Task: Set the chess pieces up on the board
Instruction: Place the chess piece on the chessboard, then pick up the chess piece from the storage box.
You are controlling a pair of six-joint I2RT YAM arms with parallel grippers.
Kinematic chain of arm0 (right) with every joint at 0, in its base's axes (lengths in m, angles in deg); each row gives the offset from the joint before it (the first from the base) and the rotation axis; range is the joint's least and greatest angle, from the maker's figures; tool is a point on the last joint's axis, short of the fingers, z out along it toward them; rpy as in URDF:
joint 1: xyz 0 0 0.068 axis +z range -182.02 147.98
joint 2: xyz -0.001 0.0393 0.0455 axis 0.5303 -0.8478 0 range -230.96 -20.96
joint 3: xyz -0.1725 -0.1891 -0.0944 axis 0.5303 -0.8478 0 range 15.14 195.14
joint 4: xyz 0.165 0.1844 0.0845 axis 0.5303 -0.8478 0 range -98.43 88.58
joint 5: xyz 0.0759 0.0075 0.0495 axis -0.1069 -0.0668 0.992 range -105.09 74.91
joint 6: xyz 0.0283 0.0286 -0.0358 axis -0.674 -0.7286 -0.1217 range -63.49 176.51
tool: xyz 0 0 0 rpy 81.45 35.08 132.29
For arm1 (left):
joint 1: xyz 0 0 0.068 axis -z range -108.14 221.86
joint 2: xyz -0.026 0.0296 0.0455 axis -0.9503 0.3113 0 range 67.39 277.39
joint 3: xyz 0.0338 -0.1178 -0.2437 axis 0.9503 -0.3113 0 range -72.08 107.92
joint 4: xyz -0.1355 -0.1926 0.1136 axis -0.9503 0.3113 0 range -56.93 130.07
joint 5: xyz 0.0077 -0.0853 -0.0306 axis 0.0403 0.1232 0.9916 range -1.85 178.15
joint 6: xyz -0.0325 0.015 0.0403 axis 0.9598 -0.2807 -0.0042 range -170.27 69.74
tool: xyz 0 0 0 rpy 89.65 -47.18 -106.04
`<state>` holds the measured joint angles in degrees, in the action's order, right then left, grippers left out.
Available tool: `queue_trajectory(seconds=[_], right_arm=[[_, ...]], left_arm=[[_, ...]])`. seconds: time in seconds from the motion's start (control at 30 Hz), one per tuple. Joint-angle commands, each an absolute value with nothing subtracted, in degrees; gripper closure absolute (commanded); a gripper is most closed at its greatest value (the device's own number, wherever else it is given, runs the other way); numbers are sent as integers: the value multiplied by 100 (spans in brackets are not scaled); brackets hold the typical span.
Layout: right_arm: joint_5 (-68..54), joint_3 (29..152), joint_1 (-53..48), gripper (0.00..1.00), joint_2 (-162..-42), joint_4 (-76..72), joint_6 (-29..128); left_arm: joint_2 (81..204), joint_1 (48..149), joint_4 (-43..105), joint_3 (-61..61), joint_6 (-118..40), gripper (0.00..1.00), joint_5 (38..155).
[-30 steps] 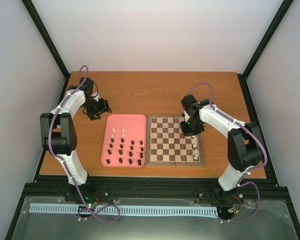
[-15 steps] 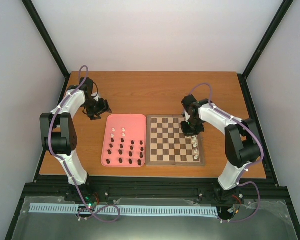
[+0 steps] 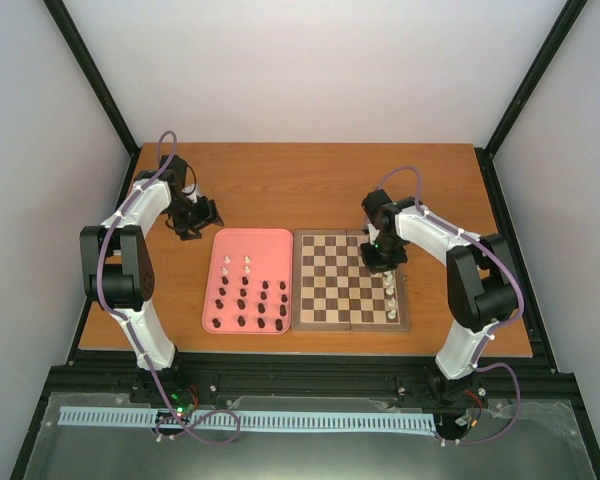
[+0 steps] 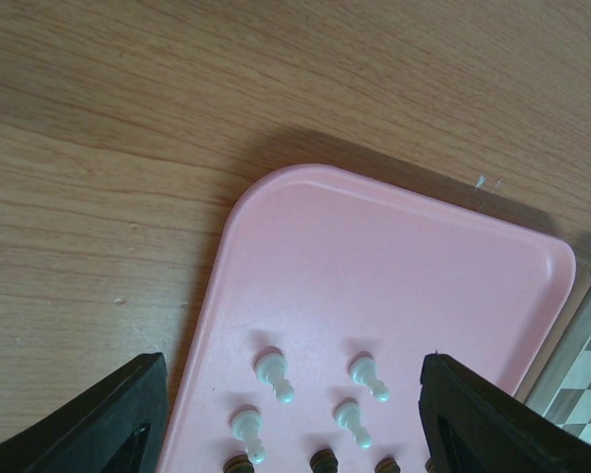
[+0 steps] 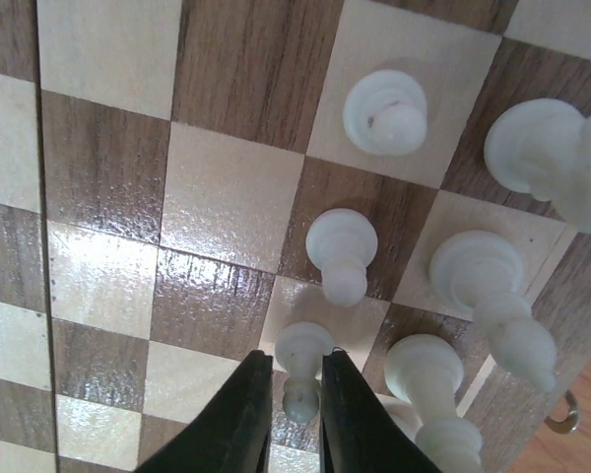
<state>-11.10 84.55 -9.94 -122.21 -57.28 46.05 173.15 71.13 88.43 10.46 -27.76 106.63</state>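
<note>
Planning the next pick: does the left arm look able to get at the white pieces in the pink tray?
Probably yes. Its open end effector hangs near the tray's far corner, and the four white pieces stand spaced apart with nothing over them.

Robot lab cell: white panel walls [image 3: 310, 70], black frame struts [image 3: 92, 75], table-bolted arms [image 3: 115, 265].

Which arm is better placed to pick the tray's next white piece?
Left: the left gripper hangs open near white pieces on the tray; the right gripper is at the board, around a pawn.
</note>
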Motion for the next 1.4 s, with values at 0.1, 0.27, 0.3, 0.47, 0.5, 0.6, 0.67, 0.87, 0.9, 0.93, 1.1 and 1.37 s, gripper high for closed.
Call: queue_trajectory(seconds=[0.1, 0.27, 0.3, 0.47, 0.5, 0.6, 0.67, 0.87, 0.9, 0.93, 1.1, 1.37], right_arm=[[-930, 8727, -1052, 80, -11979, -5850, 4679], [-1097, 9032, -941, 77, -11725, -6097, 4759], [-1141, 9110, -883, 77, -11686, -6146, 4763], [-1150, 9790, -279, 67, -11778, -6280, 4748], [-1066, 9996, -117, 64, -11916, -6288, 4734], [-811, 10710, 375, 58, -12513, -6174, 4720], [-690, 11266, 669, 57, -13043, -6079, 4749], [-429, 13416, 1332, 55, -14757, -6244, 4891], [-397, 13653, 1414, 55, -14937, -6231, 4927], [-352, 13872, 1487, 55, -15146, -6195, 4977], [-195, 14376, 1694, 55, -15695, -6035, 5097], [93, 14552, 1823, 55, -16142, -5815, 5115]], left_arm=[[17374, 7129, 8889, 1197, -2866, 21, 10664], [17374, 7133, 8889, 1210, -2864, 21, 10674], [17374, 7131, 8893, 1206, -2864, 21, 10671], [17336, 7133, 8871, 1180, -2860, 21, 10669], [17324, 7129, 8871, 1171, -2856, 21, 10668], [17298, 7131, 8853, 1145, -2847, 21, 10687], [17290, 7132, 8840, 1126, -2846, 21, 10688], [17235, 7131, 8869, 1148, -2846, 21, 10590], [17223, 7133, 8872, 1150, -2847, 21, 10581], [17217, 7134, 8871, 1140, -2847, 21, 10576], [17207, 7132, 8830, 1080, -2822, 21, 10556], [17192, 7129, 8832, 1076, -2817, 21, 10521]])
